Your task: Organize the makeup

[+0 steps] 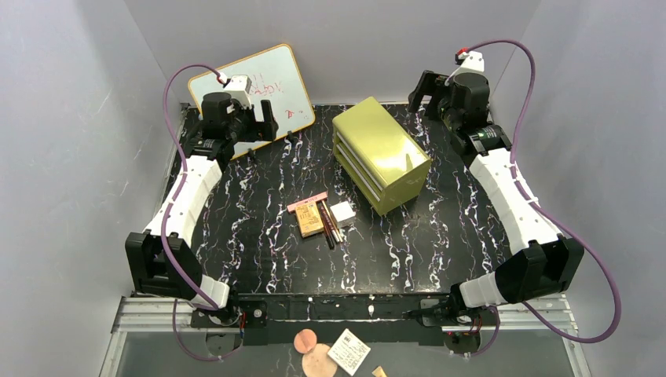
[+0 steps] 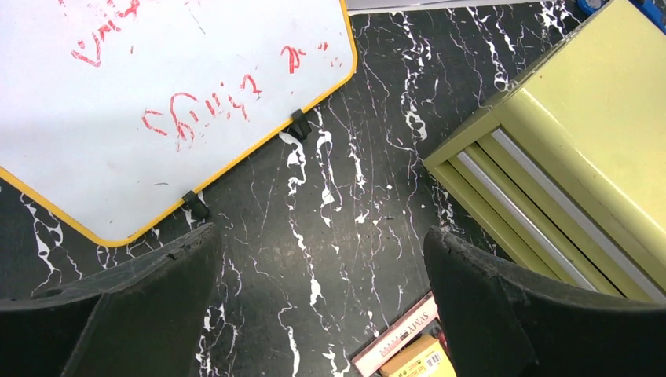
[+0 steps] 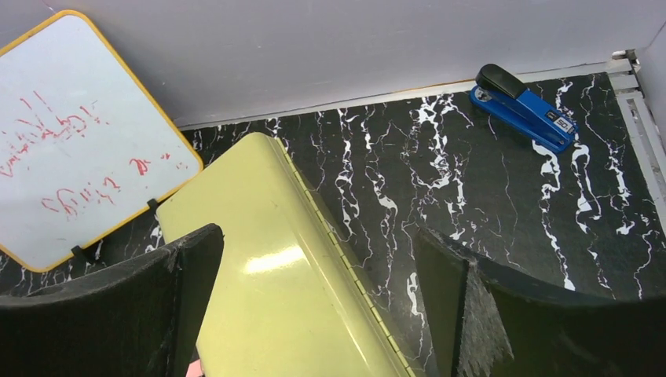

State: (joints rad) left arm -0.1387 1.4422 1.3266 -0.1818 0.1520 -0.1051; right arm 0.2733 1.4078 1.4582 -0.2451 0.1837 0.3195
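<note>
Makeup (image 1: 320, 216) lies in one tight cluster on the desk (image 1: 259, 251), just off the drawer face of the drawer chest (image 1: 381, 153), on its near-left side.

- Left tool (image 1: 263, 119): far-left of the chest, well apart from the cluster, fingers spread, nothing between them.
- Right tool (image 1: 422, 93): beyond the chest's far end, likewise released and empty.
- Top view only: the full set, with the white box (image 1: 342, 213) nearest the chest, then the pencils (image 1: 328, 224), then the palette (image 1: 309, 221).
- Left wrist view: most of the pink case (image 2: 397, 338), part of the palette and a bit of the pencils, at the bottom edge.
- Right wrist view: a blue stapler (image 3: 525, 108) behind the chest, not seen from the top.
- Pencils and palette: long axes run near-far and slightly slanted.
- Pink case: lies crosswise at their far ends.
</note>
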